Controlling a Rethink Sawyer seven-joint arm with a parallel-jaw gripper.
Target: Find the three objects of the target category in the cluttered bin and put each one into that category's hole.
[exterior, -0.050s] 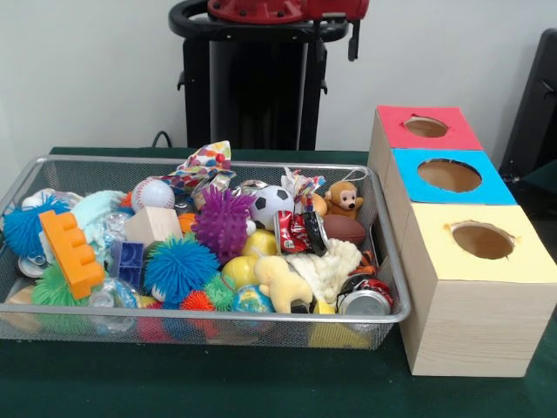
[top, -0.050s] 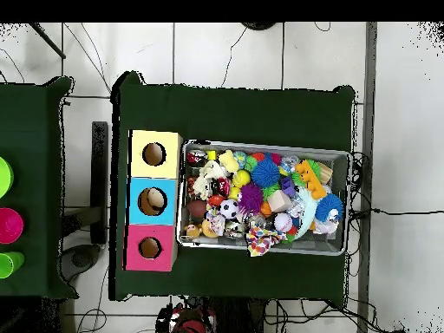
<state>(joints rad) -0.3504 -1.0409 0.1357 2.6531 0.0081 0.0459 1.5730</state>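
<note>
A wire mesh bin (exterior, -0.050s: 393, 287) (top, -0.050s: 264, 143) on the green table is piled with toys. Among them are a purple spiky ball (exterior, -0.050s: 224, 222), a blue spiky ball (exterior, -0.050s: 178, 268), a baseball (exterior, -0.050s: 154, 193), a soccer ball (exterior, -0.050s: 271, 203), a brown football (exterior, -0.050s: 344, 228), a plush monkey (exterior, -0.050s: 344, 200), a yellow plush (exterior, -0.050s: 280, 283), a crushed red can (exterior, -0.050s: 300, 231), another can (exterior, -0.050s: 365, 300), an orange brick (exterior, -0.050s: 71, 252) and a wooden block (exterior, -0.050s: 152, 225). Beside the bin stand a red box (exterior, -0.050s: 392, 117), a blue box (exterior, -0.050s: 409, 187) and a yellow box (exterior, -0.050s: 435, 252), each with a round hole on top. Only the red arm (exterior, -0.050s: 287, 9) (top, -0.050s: 186, 321) shows, drawn back over the pedestal.
The three boxes (top, -0.050s: 137, 201) touch each other in a row along one short side of the bin. A second green table at the overhead view's left edge carries green and pink cups (top, -0.050s: 7, 224). Cables lie on the floor around the table.
</note>
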